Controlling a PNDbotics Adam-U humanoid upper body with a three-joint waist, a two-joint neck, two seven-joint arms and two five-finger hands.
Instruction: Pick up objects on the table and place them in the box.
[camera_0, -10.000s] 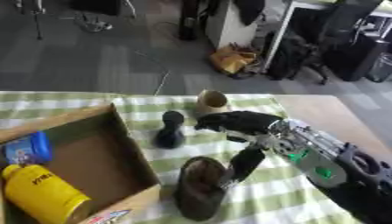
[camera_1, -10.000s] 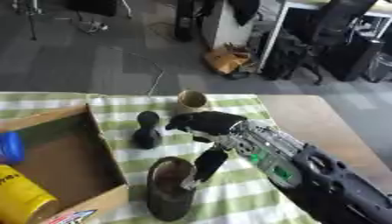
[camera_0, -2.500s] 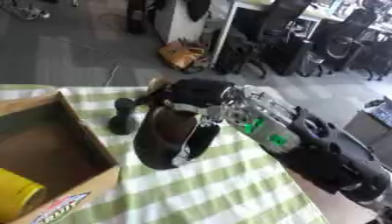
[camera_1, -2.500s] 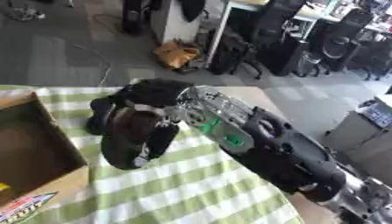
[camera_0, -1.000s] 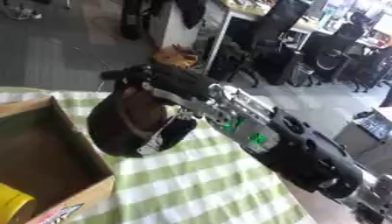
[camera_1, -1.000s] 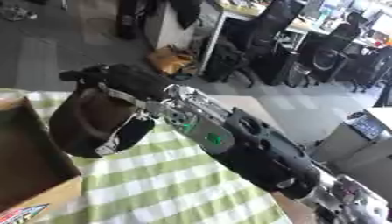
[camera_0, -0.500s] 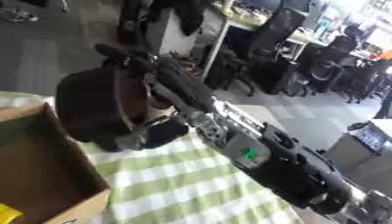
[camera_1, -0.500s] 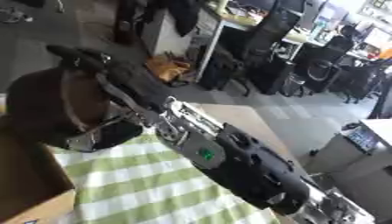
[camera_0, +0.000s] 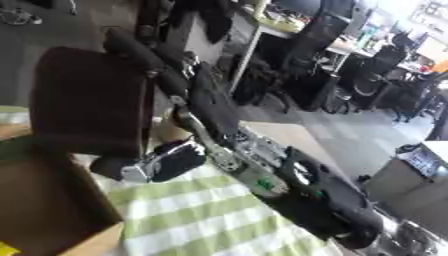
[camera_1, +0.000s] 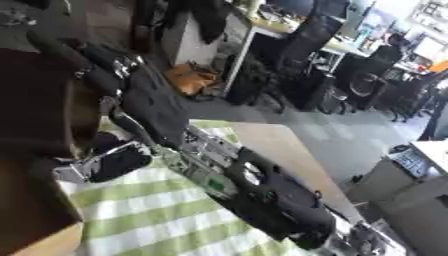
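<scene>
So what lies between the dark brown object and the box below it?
Nothing: the dark brown object, gripped by the right hand, hangs directly above the box in the left eye view.

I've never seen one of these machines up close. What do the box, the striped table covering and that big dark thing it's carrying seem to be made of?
The box looks like plain brown cardboard, matte with raw-cut edges. The table covering looks like soft woven cloth, green and white striped. The dark thing in the right robot hand is matte dark brown; its material is unclear.

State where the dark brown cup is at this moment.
In the left eye view the dark brown cup is at upper left, held up in the right hand, over the cardboard box and the striped cloth's edge.
</scene>
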